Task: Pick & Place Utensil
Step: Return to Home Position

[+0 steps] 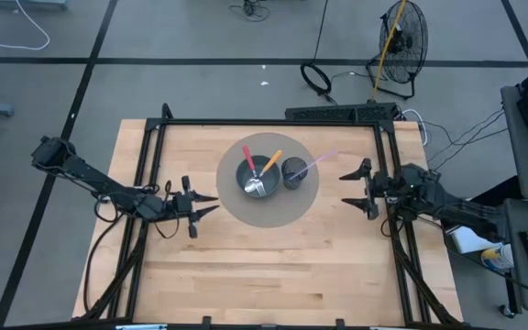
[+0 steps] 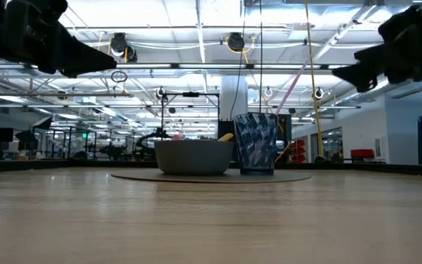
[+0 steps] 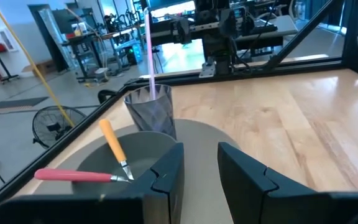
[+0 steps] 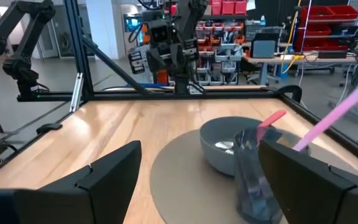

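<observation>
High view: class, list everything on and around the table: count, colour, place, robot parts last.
table: 1, light wood, under arms
placemat: 1, gray, table centre
bowl: 1, dark, on placemat
glass: 1, dark blue, on placemat beside bowl
straw: 1, pink, leaning in glass
pink-handled utensil: 1, pink, in bowl
orange-handled utensil: 1, orange, in bowl
fan: 1, black, floor beyond table
left gripper: 1, dark, open, left of placemat
right gripper: 1, dark, open, right of placemat

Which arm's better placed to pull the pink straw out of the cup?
Right. The dark blue cup stands between the bowl and the right arm, and its pink straw leans toward that arm.
</observation>
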Motion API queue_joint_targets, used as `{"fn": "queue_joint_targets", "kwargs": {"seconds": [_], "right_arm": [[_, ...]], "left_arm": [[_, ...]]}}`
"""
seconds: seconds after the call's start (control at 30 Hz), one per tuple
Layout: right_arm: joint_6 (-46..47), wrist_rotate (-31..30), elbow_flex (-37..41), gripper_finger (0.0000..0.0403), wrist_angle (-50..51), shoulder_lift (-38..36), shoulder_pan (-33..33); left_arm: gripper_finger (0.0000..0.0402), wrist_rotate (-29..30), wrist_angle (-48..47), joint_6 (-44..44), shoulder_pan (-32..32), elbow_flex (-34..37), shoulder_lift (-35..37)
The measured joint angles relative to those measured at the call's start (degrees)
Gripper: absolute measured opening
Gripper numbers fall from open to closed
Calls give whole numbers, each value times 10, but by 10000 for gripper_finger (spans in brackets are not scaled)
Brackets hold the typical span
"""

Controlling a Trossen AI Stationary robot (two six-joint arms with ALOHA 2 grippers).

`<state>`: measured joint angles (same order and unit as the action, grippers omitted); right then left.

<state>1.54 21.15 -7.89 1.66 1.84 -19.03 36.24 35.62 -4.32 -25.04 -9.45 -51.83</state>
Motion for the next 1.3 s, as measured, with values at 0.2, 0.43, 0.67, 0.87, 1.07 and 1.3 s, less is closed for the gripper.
{"fn": "queue_joint_targets", "kwargs": {"seconds": [0.2, 0.43, 0.67, 0.87, 1.07, 1.3], "right_arm": [[26, 1, 52, 318, -106, -1, 0], [40, 2, 54, 318, -121, -1, 34], [37, -46, 55, 318, -121, -1, 112], [17, -117, 55, 318, -118, 0, 163], [16, -139, 56, 318, -112, 4, 182], [13, -161, 56, 318, -113, 7, 211]], "left_arm": [[104, 0, -3, -4, 0, 0, 2], [104, 26, -13, 8, 0, 0, 2], [104, 62, 52, 10, 0, 47, 23], [104, 56, 71, 23, -1, 86, 60], [104, 48, 73, 13, -2, 86, 63], [104, 34, 110, -48, 5, 86, 68]]}}
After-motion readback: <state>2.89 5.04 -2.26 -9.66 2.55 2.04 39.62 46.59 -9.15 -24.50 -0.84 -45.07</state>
